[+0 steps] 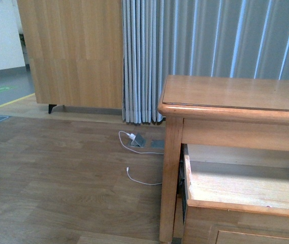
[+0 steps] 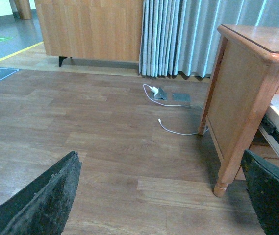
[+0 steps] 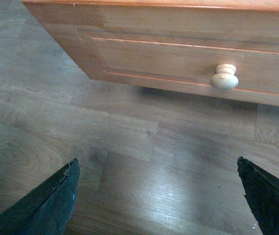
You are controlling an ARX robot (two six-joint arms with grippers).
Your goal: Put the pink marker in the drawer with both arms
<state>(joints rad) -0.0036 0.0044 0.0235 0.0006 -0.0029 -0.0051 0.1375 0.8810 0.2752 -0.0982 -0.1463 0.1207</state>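
Looking for the marker in every view and finding none; cannot tell which way it lies, nor its long axis. Facing the drawer (image 3: 168, 58) front with the right gripper (image 3: 156, 161) spread wide and empty, round cream knob (image 3: 224, 77) just ahead, off toward one finger. Hovering over plank floor (image 2: 105, 147) near the desk (image 2: 232, 88) leg with the left gripper (image 2: 159, 154), likewise spread and empty. Judging the right nearer the drawer. Honey wood, framed panel, drawer pulled out with smooth bare bottom.
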